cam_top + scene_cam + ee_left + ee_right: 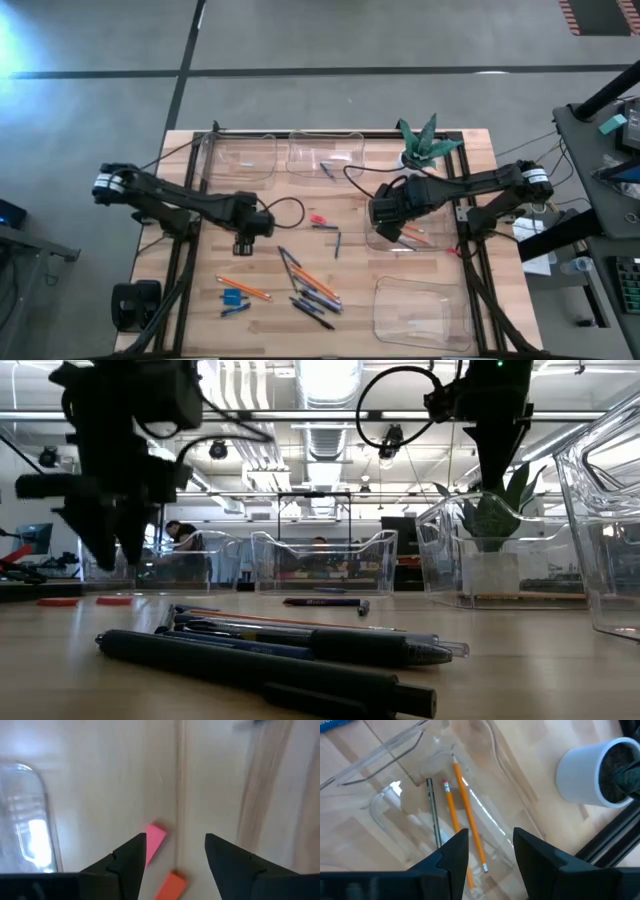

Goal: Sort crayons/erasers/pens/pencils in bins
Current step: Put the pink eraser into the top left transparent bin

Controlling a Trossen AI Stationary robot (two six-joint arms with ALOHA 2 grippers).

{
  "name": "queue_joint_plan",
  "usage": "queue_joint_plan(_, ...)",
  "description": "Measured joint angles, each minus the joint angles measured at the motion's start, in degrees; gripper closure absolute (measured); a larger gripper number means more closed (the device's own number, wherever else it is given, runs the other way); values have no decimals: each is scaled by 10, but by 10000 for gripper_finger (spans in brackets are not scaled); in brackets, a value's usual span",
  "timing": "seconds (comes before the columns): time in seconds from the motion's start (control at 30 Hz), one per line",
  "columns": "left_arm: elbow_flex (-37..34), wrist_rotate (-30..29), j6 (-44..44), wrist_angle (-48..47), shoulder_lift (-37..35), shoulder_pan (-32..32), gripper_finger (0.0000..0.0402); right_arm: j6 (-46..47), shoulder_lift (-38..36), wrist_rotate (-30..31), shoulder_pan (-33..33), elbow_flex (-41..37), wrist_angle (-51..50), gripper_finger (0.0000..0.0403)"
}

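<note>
1. Fingers of the left end effector (172, 855) stand wide apart and hold nothing. A pink eraser (154, 841) lies on the tabletop (100, 795) just past them, with an orange-red one (171, 885) close beside it.
2. Off to one side of this end effector is the rounded corner of a clear bin (30, 820). I cannot see anything in the part that shows.
3. The right end effector (490, 850) has its fingers apart too, with nothing between them. It hangs over a clear bin (385, 810) that already has two orange pencils (467, 815) and one thin grey stick (433, 812) in it. Close by that bin stands a white pot (590, 772) with a plant.
4. From above, the left end effector (246, 240) is over the tabletop's left part. The right end effector (388, 212) is well apart from it, by the pencil bin.
5. A heap of pens and pencils (310, 290) is on the bare wood on the near side of both end effectors, with some blue crayons (234, 298) beside it.
6. Two far bins (325, 150) and one near bin (420, 310) look almost bare; one far bin has a small stick or two.
7. I think the job has only begun. A few pencils are sorted. Most things are left to pick up, and the pink eraser looks like the next one.
</note>
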Motion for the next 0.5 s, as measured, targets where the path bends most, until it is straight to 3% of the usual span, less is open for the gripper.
queue_joint_plan(0.17,-2,-36,33,-2,43,14,212,0,0,2,0,0,0,252)
queue_joint_plan(0.5,-22,-33,146,23,96,79,212,0,0,4,0,0,0,260)
